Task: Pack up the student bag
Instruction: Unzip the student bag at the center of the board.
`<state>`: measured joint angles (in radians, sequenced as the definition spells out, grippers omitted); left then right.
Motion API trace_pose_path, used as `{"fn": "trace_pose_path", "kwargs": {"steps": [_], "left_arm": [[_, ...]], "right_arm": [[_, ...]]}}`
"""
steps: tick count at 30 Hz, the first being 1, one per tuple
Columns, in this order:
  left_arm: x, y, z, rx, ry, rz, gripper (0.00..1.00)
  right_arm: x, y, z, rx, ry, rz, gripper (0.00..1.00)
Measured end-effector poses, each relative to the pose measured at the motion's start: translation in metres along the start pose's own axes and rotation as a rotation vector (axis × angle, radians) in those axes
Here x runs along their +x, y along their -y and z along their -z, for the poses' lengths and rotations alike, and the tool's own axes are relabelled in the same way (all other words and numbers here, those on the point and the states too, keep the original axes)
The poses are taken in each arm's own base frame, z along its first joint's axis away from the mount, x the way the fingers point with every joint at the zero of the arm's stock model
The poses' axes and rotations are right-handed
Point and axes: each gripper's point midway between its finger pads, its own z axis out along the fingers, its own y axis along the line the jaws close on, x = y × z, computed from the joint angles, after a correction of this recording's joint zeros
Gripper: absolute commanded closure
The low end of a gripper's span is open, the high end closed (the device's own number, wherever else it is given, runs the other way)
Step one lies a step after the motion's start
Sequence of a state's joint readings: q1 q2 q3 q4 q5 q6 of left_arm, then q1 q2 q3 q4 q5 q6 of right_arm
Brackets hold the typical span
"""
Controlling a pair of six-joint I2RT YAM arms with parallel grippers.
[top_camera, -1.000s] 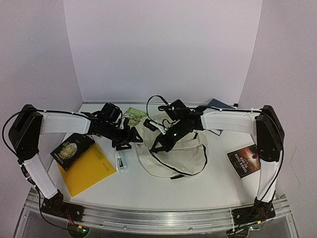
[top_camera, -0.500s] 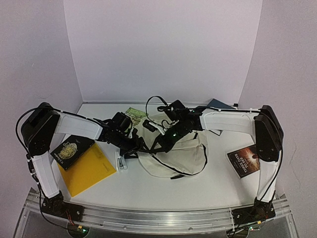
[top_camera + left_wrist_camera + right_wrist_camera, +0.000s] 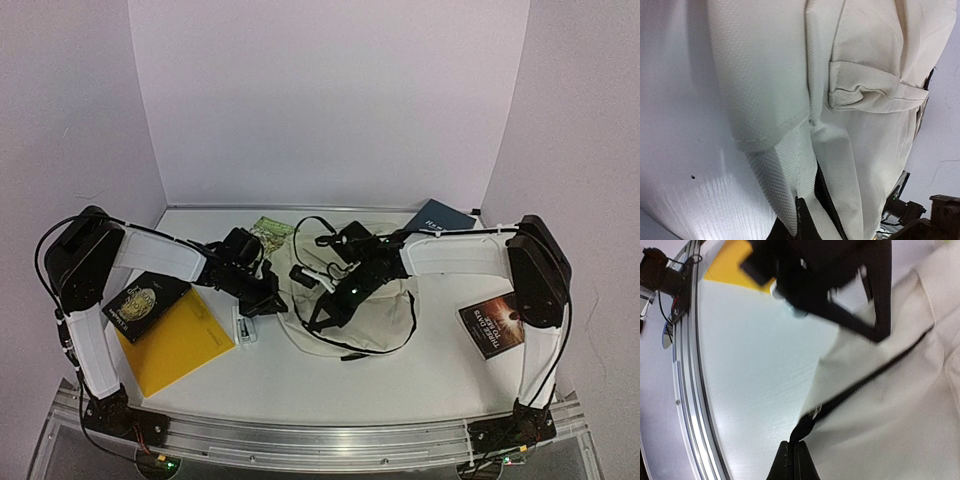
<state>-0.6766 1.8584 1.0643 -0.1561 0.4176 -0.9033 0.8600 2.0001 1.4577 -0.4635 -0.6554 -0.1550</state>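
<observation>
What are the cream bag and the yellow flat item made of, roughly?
Cream soft backpack: matte woven cloth, probably canvas; visible weave and stitched seams. Yellow flat rectangular item: smooth, stiff-looking, card or plastic; too far to tell.

Cream student bag (image 3: 375, 315) lies mid table (image 3: 420, 375). At its left edge, left gripper (image 3: 272, 303); over its left half, right gripper (image 3: 322, 312). Near left: yellow folder (image 3: 180, 345), dark book (image 3: 145, 303) overlapping its far corner. Right of bag, apart: second dark book (image 3: 492, 325). Far right: blue book (image 3: 440, 215).
</observation>
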Motion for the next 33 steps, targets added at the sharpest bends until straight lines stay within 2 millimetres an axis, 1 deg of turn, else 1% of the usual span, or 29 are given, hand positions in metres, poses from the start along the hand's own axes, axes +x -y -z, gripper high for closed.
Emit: {"fn": "trace_pose_path", "kwargs": {"steps": [3, 6, 9, 16, 17, 18, 19, 20, 22, 23, 24, 26, 28, 30, 33], "left_arm": [[-0.004, -0.003, 0.002, 0.012, -0.003, 0.031, 1.0], [-0.005, 0.0, 0.004, 0.035, -0.013, 0.04, 1.0], [-0.007, 0.002, 0.006, 0.057, -0.024, 0.054, 1.0], [-0.006, 0.008, 0.01, 0.106, -0.058, 0.051, 0.99], [-0.006, 0.008, 0.011, 0.109, -0.06, 0.046, 0.96], [-0.006, 0.009, 0.011, 0.112, -0.063, 0.041, 0.9], [-0.006, 0.009, 0.011, 0.116, -0.065, 0.033, 0.81], [-0.008, 0.009, 0.012, 0.115, -0.059, 0.025, 0.68], [-0.019, 0.001, 0.015, 0.104, -0.028, 0.019, 0.42], [-0.026, -0.003, 0.018, 0.098, -0.007, 0.014, 0.35], [-0.033, -0.007, 0.022, 0.096, 0.014, 0.009, 0.3], [-0.043, -0.011, 0.035, 0.093, 0.059, -0.014, 0.27], [-0.047, -0.006, 0.051, 0.102, 0.103, -0.077, 0.26], [-0.047, 0.007, 0.067, 0.12, 0.137, -0.157, 0.25], [-0.045, 0.032, 0.094, 0.165, 0.208, -0.331, 0.22]], "right_arm": [[0.02, 0.002, 0.001, 0.026, -0.027, 0.001, 1.0], [0.029, 0.003, 0.007, 0.054, -0.024, 0.026, 1.0], [0.032, 0.002, 0.017, 0.085, -0.004, 0.062, 1.0], [0.031, 0.003, 0.033, 0.155, 0.041, 0.128, 1.0], [0.03, 0.004, 0.035, 0.161, 0.043, 0.133, 1.0], [0.03, 0.005, 0.036, 0.164, 0.045, 0.137, 1.0], [0.03, 0.005, 0.037, 0.168, 0.045, 0.137, 1.0], [0.031, 0.006, 0.038, 0.17, 0.037, 0.133, 1.0], [0.039, 0.006, 0.041, 0.168, 0.002, 0.111, 1.0], [0.044, 0.006, 0.043, 0.166, -0.018, 0.097, 1.0], [0.046, 0.006, 0.044, 0.165, -0.034, 0.088, 1.0], [0.043, 0.005, 0.049, 0.167, -0.04, 0.084, 1.0], [0.033, 0.005, 0.054, 0.176, -0.027, 0.098, 1.0], [0.021, 0.005, 0.058, 0.188, -0.007, 0.122, 1.0], [0.009, 0.006, 0.063, 0.206, 0.013, 0.15, 1.0]]}}
